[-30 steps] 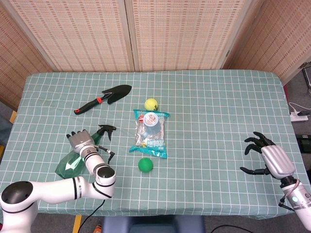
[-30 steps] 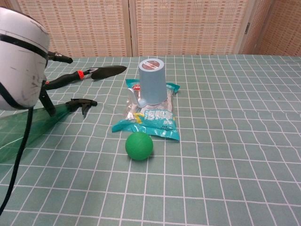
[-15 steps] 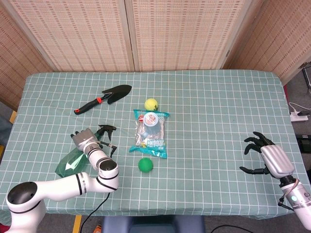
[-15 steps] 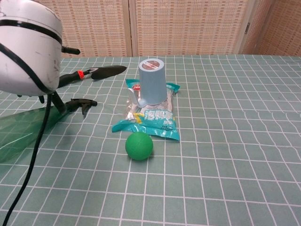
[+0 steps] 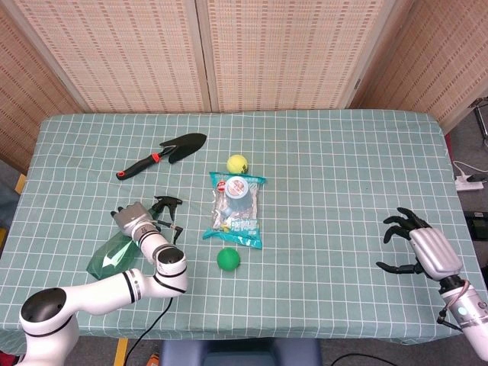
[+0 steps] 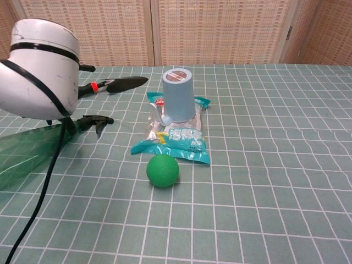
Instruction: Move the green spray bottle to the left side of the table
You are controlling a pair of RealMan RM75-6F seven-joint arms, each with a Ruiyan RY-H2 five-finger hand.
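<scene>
Seemingly left hand (image 5: 130,222) touches (lying) spray bottle (image 5: 114,254).

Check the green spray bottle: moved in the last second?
No. In the head view the green spray bottle lies where it was, its black nozzle level with the snack bag as before. Only the left arm shifted.

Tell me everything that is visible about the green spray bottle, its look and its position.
The green spray bottle lies on its side on the checked tablecloth, near the table's left front part. Its body looks like clear green plastic, and its black trigger head points toward the snack bag, apart from it. The left robot hand is over its neck; whether the fingers grip it cannot be told. In the chest view the arm hides the neck, and the green body runs off the left edge.
</scene>
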